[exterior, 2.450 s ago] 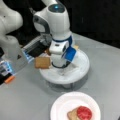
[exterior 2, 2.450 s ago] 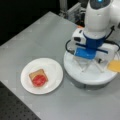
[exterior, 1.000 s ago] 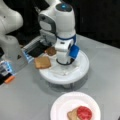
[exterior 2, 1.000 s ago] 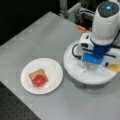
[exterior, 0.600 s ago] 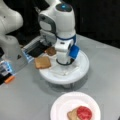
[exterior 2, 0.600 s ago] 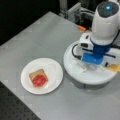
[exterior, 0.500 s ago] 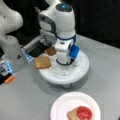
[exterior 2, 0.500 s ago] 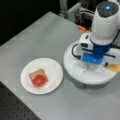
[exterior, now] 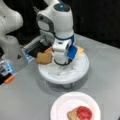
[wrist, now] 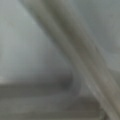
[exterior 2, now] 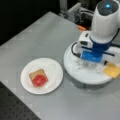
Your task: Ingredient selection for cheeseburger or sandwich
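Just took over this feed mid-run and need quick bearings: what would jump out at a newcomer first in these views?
The white arm's gripper is down inside the white divided tray, its jaws hidden by the wrist. A tan bread square sits at the tray's left edge in a front view, and a yellow-orange cheese square at its right edge in a front view. On the white plate, the sandwich so far is bread topped with a red disc.

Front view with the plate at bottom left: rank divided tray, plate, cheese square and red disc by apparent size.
1. Divided tray, partly hidden by the arm
2. Plate
3. Cheese square, cut by the frame edge
4. Red disc

Cheese and disc look close; that order is unsure.
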You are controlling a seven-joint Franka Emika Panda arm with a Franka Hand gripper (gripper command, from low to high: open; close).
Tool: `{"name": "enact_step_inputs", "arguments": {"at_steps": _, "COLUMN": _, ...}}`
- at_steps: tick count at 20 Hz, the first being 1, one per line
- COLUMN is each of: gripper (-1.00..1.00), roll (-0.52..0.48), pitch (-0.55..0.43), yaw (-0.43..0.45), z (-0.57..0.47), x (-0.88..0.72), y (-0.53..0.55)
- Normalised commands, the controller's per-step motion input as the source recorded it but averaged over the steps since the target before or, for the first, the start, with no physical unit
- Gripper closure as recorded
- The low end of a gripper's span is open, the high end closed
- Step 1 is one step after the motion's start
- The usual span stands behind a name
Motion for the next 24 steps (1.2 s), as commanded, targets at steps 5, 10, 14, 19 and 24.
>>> {"name": "enact_step_inputs", "arguments": {"at_steps": 5, "gripper": -1.00, "roll": 0.117, "pitch": -0.180, "yaw": -0.033, "z": -0.03, "x": -0.39, "y": -0.18}}
{"name": "enact_step_inputs", "arguments": {"at_steps": 10, "gripper": -1.00, "roll": 0.133, "pitch": -0.156, "yaw": 0.008, "z": -0.14, "x": -0.33, "y": -0.07}}
{"name": "enact_step_inputs", "arguments": {"at_steps": 14, "gripper": -1.00, "roll": 0.137, "pitch": -0.135, "yaw": -0.016, "z": -0.15, "x": -0.29, "y": 0.02}}
{"name": "enact_step_inputs", "arguments": {"at_steps": 19, "gripper": -1.00, "roll": 0.148, "pitch": -0.105, "yaw": -0.080, "z": -0.19, "x": -0.29, "y": 0.06}}
{"name": "enact_step_inputs", "arguments": {"at_steps": 24, "gripper": -1.00, "roll": 0.150, "pitch": -0.108, "yaw": -0.164, "z": -0.14, "x": -0.31, "y": 0.03}}
